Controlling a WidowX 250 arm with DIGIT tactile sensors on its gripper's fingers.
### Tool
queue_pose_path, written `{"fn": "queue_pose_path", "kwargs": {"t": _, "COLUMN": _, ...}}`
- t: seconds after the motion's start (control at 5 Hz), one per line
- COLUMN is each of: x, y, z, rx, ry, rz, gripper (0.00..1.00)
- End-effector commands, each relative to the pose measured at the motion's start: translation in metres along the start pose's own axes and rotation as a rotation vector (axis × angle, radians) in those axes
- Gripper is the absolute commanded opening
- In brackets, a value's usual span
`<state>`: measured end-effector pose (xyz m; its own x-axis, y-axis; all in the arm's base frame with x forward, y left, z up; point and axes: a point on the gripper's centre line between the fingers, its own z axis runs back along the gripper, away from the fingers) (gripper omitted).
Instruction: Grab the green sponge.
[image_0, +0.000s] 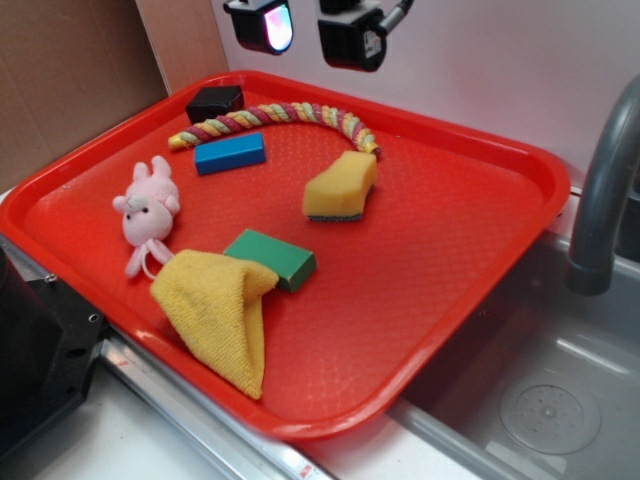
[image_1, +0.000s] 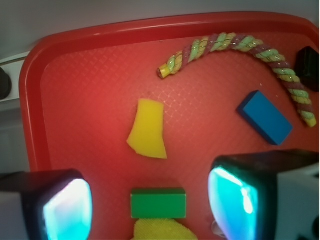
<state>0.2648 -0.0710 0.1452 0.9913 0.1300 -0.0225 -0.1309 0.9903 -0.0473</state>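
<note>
The green sponge (image_0: 342, 186) is a curvy yellow-orange foam piece with a thin dark layer along its bottom edge. It lies near the middle of the red tray (image_0: 470, 250). In the wrist view it shows as a yellow curved shape (image_1: 147, 128). My gripper (image_0: 305, 30) hangs high above the tray, well apart from the sponge. Its fingers (image_1: 67, 210) are spread wide with nothing between them.
On the tray lie a green block (image_0: 271, 258), a yellow cloth (image_0: 214, 311), a pink plush toy (image_0: 148, 210), a blue block (image_0: 230, 153), a black block (image_0: 214, 102) and a braided rope (image_0: 285, 117). A grey faucet (image_0: 600, 190) and sink (image_0: 540, 400) stand at the right.
</note>
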Motion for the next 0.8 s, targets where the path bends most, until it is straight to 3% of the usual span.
{"fn": "queue_pose_path", "kwargs": {"t": 0.0, "x": 0.007, "y": -0.017, "z": 0.007, "rx": 0.095, "ry": -0.041, "rz": 0.039, "gripper": 1.0}}
{"fn": "queue_pose_path", "kwargs": {"t": 0.2, "x": 0.003, "y": -0.002, "z": -0.043, "rx": 0.098, "ry": -0.074, "rz": 0.079, "gripper": 1.0}}
{"fn": "queue_pose_path", "kwargs": {"t": 0.4, "x": 0.001, "y": 0.01, "z": -0.093, "rx": 0.058, "ry": -0.096, "rz": 0.056, "gripper": 1.0}}
{"fn": "queue_pose_path", "kwargs": {"t": 0.6, "x": 0.001, "y": 0.013, "z": -0.123, "rx": 0.064, "ry": -0.099, "rz": 0.048, "gripper": 1.0}}
